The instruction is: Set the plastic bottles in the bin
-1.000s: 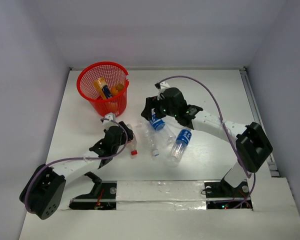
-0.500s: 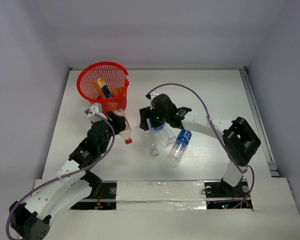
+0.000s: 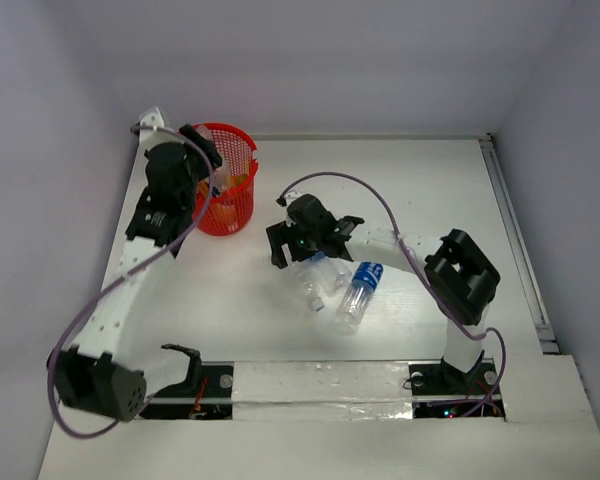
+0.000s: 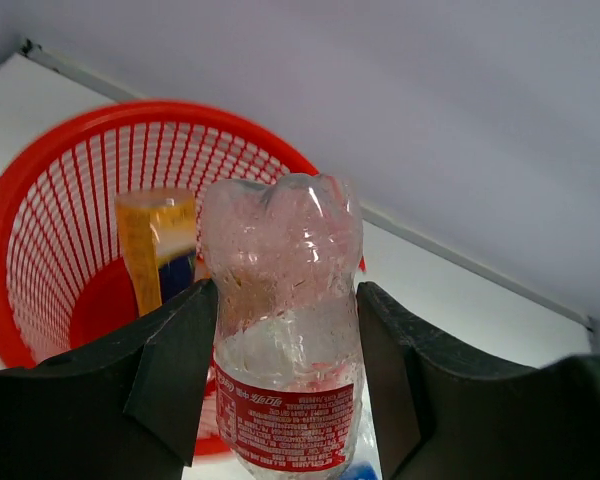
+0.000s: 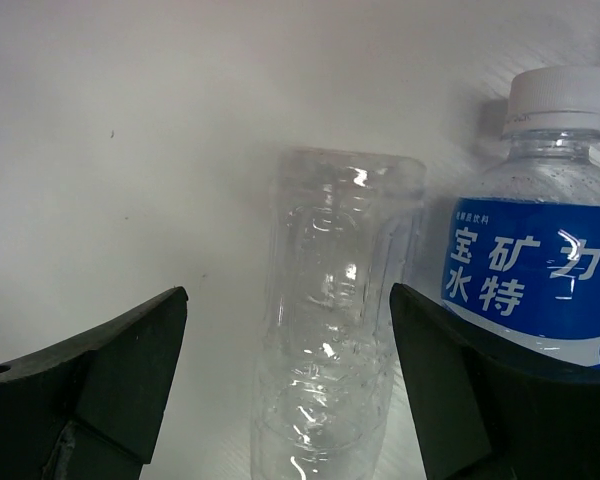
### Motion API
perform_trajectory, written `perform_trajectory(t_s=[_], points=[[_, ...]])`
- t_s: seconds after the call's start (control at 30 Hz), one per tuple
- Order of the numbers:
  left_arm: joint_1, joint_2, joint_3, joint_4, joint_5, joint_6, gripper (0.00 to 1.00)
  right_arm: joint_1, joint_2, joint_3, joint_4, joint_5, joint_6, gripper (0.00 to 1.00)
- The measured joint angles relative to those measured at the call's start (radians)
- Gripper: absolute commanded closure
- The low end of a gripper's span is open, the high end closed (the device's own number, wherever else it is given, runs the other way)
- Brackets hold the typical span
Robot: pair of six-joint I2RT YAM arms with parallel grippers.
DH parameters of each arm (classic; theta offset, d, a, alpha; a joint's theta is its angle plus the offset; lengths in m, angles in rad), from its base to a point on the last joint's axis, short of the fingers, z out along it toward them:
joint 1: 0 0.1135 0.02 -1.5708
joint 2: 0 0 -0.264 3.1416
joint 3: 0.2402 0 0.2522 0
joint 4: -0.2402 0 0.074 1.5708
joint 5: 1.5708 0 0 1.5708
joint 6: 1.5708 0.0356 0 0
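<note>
My left gripper [image 4: 285,345] is shut on a clear bottle with a red label [image 4: 285,330], holding it base-up over the left part of the red mesh bin [image 4: 40,170]. An orange bottle [image 4: 155,240] lies inside the bin. In the top view the left gripper [image 3: 206,168] is at the bin's [image 3: 238,148] left rim. My right gripper [image 5: 290,355] is open, its fingers on either side of a clear label-less bottle [image 5: 330,330] lying on the table, not touching it. A blue-labelled bottle [image 5: 535,270] lies just to its right. The right gripper [image 3: 302,258] is low over these bottles.
Another blue-labelled bottle [image 3: 358,288] lies on the white table [image 3: 430,200] to the right of the right gripper. The table's back wall runs just behind the bin. A metal rail [image 3: 515,230] lines the table's right edge.
My left arm has lifted the red-labelled bottle off the table and swung it back and left over the bin. My right gripper has shifted left and lower over the lying bottles.
</note>
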Motion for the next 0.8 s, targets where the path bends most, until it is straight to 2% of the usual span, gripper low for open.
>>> perform_trajectory(t_s=[0.13,0.33,0.43,0.5,0.57,0.73,0.8], points=[[0.046,0.195,0.153,-0.013,0.000,0.050,0.57,0.013,0.012,0.018,-0.029,0.028,-0.007,0.11],[0.081,0.354,0.261,-0.017,-0.094,0.159,0.57,0.022,0.057,0.054,-0.039,0.040,-0.013,0.10],[0.090,0.382,0.262,-0.002,-0.156,0.218,0.57,0.027,0.081,0.067,-0.048,0.047,-0.013,0.11],[0.091,0.386,0.252,0.028,-0.194,0.262,0.54,0.030,0.091,0.072,-0.058,0.049,-0.013,0.11],[0.090,0.379,0.219,0.090,-0.227,0.307,0.49,0.032,0.103,0.079,-0.064,0.050,-0.013,0.10],[0.090,0.371,0.123,0.198,-0.277,0.379,0.46,0.039,0.135,0.107,-0.078,0.052,-0.020,0.08],[0.090,0.371,0.091,0.221,-0.284,0.397,0.38,0.041,0.138,0.109,-0.085,0.052,-0.020,0.09]])
